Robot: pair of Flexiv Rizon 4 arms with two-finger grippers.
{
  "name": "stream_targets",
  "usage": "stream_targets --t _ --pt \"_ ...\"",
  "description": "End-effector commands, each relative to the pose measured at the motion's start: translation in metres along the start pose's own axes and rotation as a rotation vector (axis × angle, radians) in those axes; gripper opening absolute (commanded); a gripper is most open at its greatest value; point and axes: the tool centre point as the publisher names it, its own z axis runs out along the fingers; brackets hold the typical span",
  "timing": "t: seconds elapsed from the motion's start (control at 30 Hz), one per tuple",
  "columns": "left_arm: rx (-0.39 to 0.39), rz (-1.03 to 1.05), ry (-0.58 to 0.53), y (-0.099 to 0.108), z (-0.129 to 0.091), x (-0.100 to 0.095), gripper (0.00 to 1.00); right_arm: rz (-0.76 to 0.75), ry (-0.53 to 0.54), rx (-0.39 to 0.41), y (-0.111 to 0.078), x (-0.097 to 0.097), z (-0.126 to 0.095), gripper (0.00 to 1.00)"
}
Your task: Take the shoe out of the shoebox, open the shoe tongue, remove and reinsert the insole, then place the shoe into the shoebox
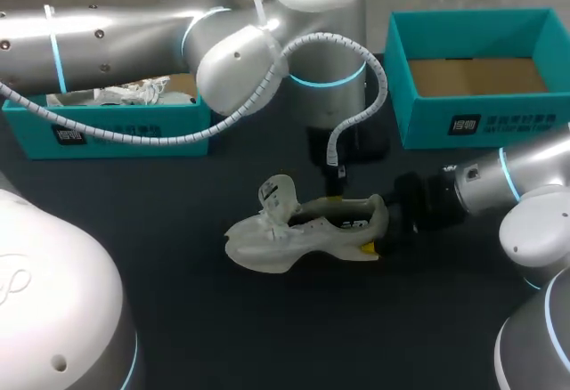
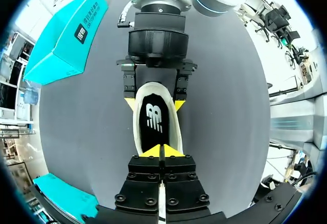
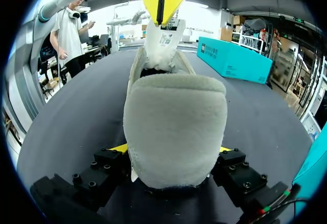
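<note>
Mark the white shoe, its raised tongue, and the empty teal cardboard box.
white shoe (image 1: pixel 303 240), head view, side of the sole.
raised tongue (image 3: pixel 163 44), right wrist view, label patch.
empty teal cardboard box (image 1: pixel 534 119), head view, front wall.

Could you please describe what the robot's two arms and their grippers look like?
The left arm and right arm are smooth, rounded silver-white tubes with glowing cyan rings at the joints. A white ribbed cable hose loops along the left arm. The left gripper and right gripper are black, bolted blocks with bright yellow fingertips.
</note>
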Motion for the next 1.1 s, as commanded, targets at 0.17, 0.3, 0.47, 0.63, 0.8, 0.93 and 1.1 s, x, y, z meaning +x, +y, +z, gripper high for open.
stream_targets --t 0.17,0.3,0.47,0.63,0.8,0.93,1.1 --pt "-0.008 -0.009 0.001 -0.005 0.025 0.005 0.00 -0.001 -0.001 0.003 -0.003 0.001 0.003 0.00" --pt "-0.039 -0.008 0.029 -0.009 0.033 0.006 0.00 -0.001 -0.001 0.003 -0.003 0.001 0.003 0.00" --pt "-0.039 -0.008 0.029 -0.009 0.033 0.006 0.00 -0.001 -0.001 0.003 -0.003 0.001 0.003 0.00" --pt "-0.039 -0.008 0.029 -0.009 0.033 0.006 0.00 -0.001 -0.001 0.003 -0.003 0.001 0.003 0.00" --pt "0.003 0.011 0.044 -0.010 0.034 0.006 0.00 -0.001 -0.001 0.003 -0.003 0.001 0.003 0.00" --pt "0.024 0.027 0.058 -0.013 0.042 0.005 0.00 -0.001 -0.001 0.003 -0.003 0.001 0.003 0.00" --pt "0.034 0.044 0.060 -0.010 0.055 0.004 0.00 -0.001 -0.001 0.003 -0.003 0.001 0.003 0.00"
